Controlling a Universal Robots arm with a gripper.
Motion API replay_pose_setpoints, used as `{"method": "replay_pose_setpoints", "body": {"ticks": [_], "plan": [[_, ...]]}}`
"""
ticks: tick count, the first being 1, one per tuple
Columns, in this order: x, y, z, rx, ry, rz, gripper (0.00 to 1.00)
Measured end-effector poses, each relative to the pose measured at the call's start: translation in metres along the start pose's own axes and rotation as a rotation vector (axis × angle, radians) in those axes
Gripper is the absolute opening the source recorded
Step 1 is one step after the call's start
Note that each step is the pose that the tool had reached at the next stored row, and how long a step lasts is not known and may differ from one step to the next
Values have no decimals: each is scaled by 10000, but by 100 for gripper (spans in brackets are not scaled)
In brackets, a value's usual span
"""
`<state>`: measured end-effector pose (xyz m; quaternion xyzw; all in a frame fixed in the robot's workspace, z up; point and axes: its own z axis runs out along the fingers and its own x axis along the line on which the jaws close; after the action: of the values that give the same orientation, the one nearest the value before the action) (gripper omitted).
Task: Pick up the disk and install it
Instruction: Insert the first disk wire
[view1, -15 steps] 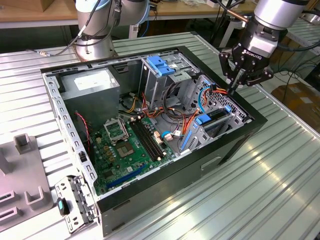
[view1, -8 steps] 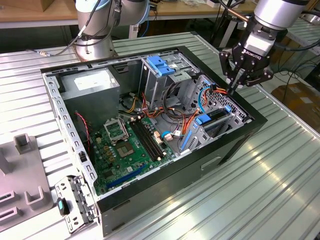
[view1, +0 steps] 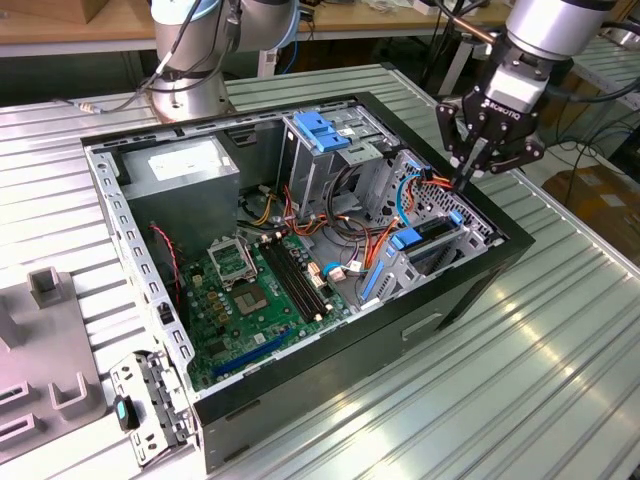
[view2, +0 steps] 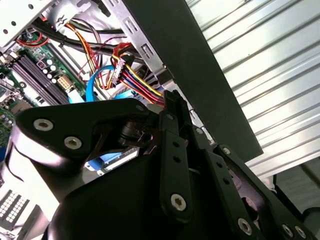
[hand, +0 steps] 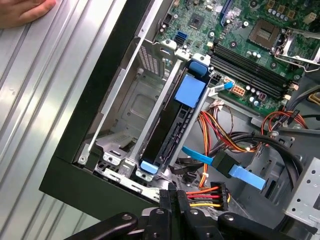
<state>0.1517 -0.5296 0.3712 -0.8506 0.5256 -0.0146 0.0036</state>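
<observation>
The disk (hand: 172, 132) stands on edge in the drive cage at the corner of the open computer case (view1: 420, 330), its blue rail tab (hand: 192, 90) facing up. In the exterior view the disk (view1: 420, 240) sits in the bay at the case's right end. My gripper (view1: 465, 178) hangs just above the case wall beside that bay, fingers closed on some power wires. In the first wrist view the gripper (hand: 173, 196) is holding a bundle of red, yellow and black power wires (hand: 210, 192). The second wrist view has the fingertips (view2: 172, 100) closed on the same wires.
A grey power supply (view1: 185, 165) with a white sticker sits at the case's back. A blue-latched cage (view1: 325, 130) stands mid-case above the motherboard (view1: 260, 290). A loose blue data cable (hand: 235, 170) lies near the gripper. A hand (hand: 22, 10) rests on the ribbed table.
</observation>
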Motion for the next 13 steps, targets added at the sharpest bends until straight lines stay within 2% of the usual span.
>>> {"method": "replay_pose_setpoints", "body": {"ticks": [3, 5, 8, 10, 13], "plan": [[-9, 20, 0, -1, 1, 6, 16], [-10, 20, 1, -5, 5, 238, 16], [-10, 21, 2, -17, 16, 758, 16], [-10, 21, 3, -30, 30, 1410, 16], [-10, 21, 5, -40, 41, 1900, 16]]}}
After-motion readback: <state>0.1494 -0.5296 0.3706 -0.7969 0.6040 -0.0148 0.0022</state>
